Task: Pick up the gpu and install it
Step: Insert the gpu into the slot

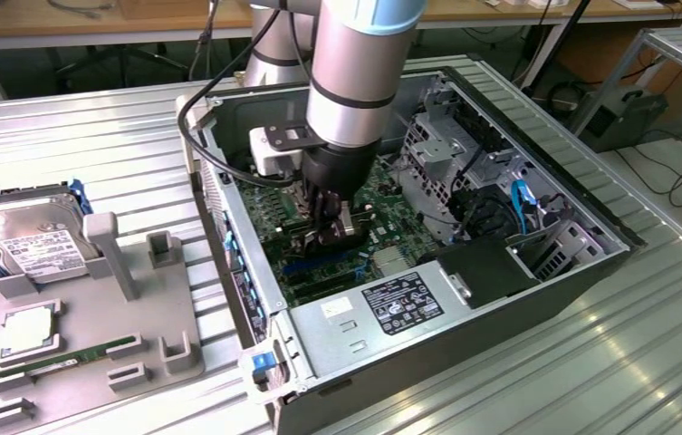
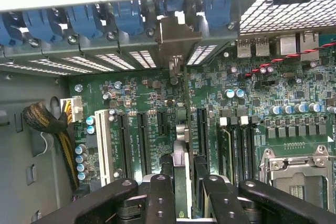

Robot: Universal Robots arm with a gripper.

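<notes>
1. The gpu point(image 2: 181, 145) is down inside the open computer case point(image 1: 582, 272), standing on edge over the motherboard point(image 2: 157, 103), its silver bracket point(image 2: 176, 35) up against the row of rear slot covers with blue clips point(image 2: 121, 17).
2. Room is tight: the case wall sits close on the exterior view's left, the drive cage point(image 1: 437, 154) and power supply point(image 1: 401, 304) crowd the right and near sides, and cables point(image 2: 47, 121) bunch by one wall.
3. The gripper point(image 1: 331, 227) has its fingers point(image 2: 160, 198) closed narrowly on the gpu's top edge, card between them.
4. Hard to tell whether the card's connector is fully seated; the fingers and the card itself hide the slot.
5. The arm point(image 1: 359, 63) comes straight down into the case, wrist vertical.
6. On the worktop point(image 1: 99, 136) at the exterior view's left, a grey fixture point(image 1: 111, 317) carries a hard drive point(image 1: 26, 240) and a memory stick point(image 1: 62, 358), well apart from the case.
</notes>
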